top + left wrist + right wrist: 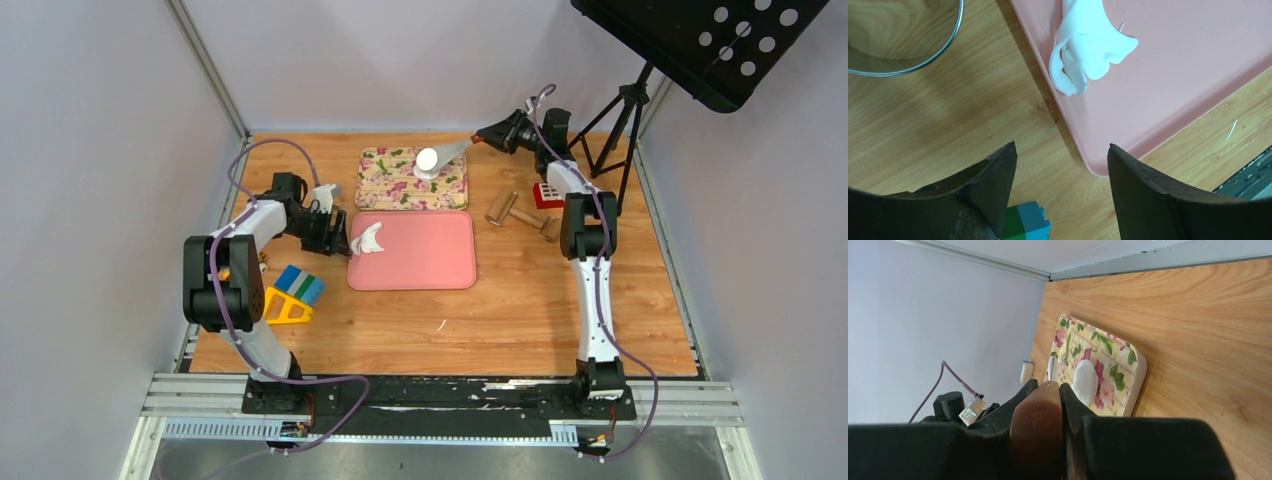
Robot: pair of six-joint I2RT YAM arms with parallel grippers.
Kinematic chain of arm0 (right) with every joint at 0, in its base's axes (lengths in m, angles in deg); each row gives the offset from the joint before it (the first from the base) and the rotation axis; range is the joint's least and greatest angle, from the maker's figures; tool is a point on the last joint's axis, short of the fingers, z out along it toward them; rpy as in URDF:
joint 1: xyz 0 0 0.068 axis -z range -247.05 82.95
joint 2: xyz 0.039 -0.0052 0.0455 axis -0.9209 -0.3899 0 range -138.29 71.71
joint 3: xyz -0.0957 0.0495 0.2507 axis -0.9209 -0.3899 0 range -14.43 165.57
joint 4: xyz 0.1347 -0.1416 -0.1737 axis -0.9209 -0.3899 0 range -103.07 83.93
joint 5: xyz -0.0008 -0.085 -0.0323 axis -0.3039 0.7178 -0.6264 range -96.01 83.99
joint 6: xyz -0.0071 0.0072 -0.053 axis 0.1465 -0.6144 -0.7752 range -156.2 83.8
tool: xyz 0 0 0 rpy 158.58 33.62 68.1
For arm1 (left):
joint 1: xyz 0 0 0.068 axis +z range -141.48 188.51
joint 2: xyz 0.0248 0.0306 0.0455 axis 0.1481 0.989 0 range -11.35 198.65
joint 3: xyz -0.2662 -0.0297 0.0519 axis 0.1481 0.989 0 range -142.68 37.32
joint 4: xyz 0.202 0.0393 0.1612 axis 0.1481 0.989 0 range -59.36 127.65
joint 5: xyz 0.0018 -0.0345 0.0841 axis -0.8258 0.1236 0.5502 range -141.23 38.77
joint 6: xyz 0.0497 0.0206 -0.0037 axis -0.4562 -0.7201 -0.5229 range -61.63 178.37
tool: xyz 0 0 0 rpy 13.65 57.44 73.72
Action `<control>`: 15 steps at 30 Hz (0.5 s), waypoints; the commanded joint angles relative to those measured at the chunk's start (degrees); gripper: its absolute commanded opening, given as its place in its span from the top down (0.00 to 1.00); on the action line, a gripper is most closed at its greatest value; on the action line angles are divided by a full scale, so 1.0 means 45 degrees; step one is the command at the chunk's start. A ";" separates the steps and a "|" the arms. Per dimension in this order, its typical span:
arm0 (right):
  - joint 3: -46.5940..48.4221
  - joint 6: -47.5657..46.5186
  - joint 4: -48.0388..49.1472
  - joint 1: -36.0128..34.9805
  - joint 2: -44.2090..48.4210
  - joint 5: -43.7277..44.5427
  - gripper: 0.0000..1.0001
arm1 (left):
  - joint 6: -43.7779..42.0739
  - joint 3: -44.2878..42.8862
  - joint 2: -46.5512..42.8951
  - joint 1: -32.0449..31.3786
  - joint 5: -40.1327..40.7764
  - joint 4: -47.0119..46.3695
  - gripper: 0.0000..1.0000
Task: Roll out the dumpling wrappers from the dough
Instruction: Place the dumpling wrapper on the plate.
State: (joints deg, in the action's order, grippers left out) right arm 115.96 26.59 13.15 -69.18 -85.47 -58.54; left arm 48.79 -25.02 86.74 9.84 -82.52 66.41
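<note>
A round white dumpling wrapper (427, 161) (1084, 381) lies on the floral board (390, 185) (1128, 360). My right gripper (487, 134) (1049, 385) is shut on the brown wooden handle (1038, 425) of a flat-bladed tool. Its thin blade (455, 150) reaches to the wrapper. Ragged curled dough (367, 238) (1088, 47) sits at the left edge of the pink tray (425, 262) (1173, 75). My left gripper (340, 235) (1062, 150) hovers open just left of the dough, with nothing between its fingers.
A wooden rolling pin (522, 215) and a small red object (547, 193) lie right of the trays. Toy blocks (295, 295) (1030, 222) sit near the left arm. A shiny round rim (923, 60) is close to the left gripper. A music stand (700, 40) overhangs the back right.
</note>
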 commanded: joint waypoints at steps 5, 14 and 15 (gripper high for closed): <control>0.1137 -0.0965 -0.0636 0.0044 -0.0475 0.0167 1.00 | -0.0380 -0.0087 -0.0412 0.0065 -0.0157 0.0119 0.25; 0.1480 -0.2128 -0.1775 -0.0022 -0.0532 0.0296 1.00 | -0.0351 -0.0041 -0.0391 0.0094 -0.0173 0.0050 0.25; 0.1516 -0.2418 -0.2043 -0.0016 -0.0465 0.0369 1.00 | -0.0356 -0.0045 -0.0373 0.0075 -0.0176 0.0038 0.25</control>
State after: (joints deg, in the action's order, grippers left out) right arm 118.52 20.64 7.01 -69.12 -88.40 -57.93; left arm 48.74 -25.02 86.74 9.86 -82.47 66.63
